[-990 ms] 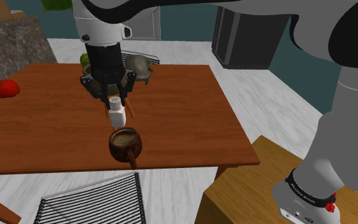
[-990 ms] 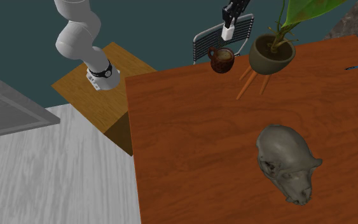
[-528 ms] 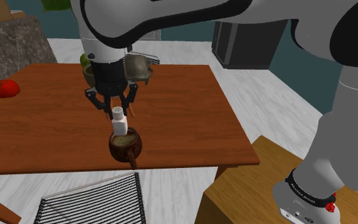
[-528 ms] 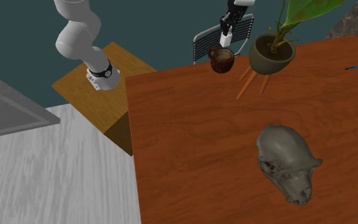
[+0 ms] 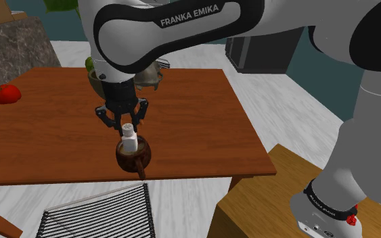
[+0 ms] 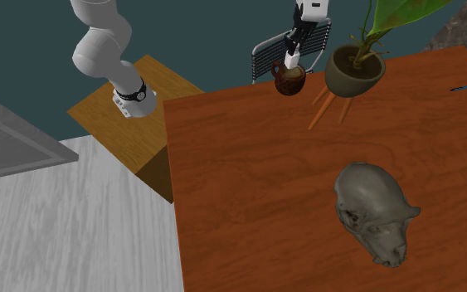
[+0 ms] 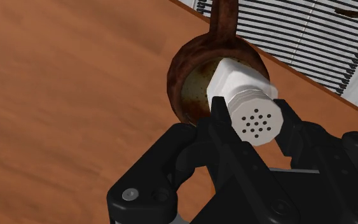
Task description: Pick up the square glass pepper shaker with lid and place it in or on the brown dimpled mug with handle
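The pepper shaker (image 5: 129, 140) (image 6: 290, 60) (image 7: 247, 102), white with a holed lid, stands with its lower end inside the brown mug (image 5: 133, 157) (image 6: 289, 80) (image 7: 177, 70) and leans a little, its lid above the rim. The black gripper (image 5: 123, 125) (image 6: 292, 50) (image 7: 250, 111) comes down from above, its two jaws clamped on the lid from either side. The mug sits close to one long edge of the wooden table (image 5: 195, 128) (image 6: 248, 191), its handle pointing off that edge toward a black wire rack (image 5: 97, 213) (image 6: 269, 54) (image 7: 311, 38) just beyond. A potted plant (image 6: 354, 70) on thin legs stands just beside the mug. A grey animal figure (image 6: 377, 211) lies well apart, near the opposite edge. A red thing (image 5: 5, 93) lies near the table's far end.
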Motion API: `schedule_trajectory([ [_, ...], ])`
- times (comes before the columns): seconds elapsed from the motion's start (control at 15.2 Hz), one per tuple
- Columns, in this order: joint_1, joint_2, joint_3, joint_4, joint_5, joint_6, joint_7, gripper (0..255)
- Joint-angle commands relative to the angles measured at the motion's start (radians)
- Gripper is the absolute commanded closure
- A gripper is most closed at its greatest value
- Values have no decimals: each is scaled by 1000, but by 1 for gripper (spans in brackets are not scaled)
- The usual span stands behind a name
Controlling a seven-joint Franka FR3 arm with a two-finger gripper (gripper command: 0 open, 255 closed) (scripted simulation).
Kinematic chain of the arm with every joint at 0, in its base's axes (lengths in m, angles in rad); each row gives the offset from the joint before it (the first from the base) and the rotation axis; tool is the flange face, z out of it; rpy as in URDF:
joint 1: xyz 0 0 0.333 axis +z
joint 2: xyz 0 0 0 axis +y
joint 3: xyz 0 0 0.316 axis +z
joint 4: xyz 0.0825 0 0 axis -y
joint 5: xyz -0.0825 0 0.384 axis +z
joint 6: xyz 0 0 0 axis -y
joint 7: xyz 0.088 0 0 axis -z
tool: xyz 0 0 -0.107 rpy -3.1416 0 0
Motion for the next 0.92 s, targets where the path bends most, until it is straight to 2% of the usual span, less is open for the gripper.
schedule_trajectory([
  [0.0,0,0,0,-4,0,5,0,255],
  [0.33,0,0,0,-4,0,5,0,255],
  [0.4,0,0,0,-4,0,5,0,0],
  [0.73,0,0,0,-4,0,5,0,0],
  [0.86,-1,-5,0,55,1,-60,-1,0],
])
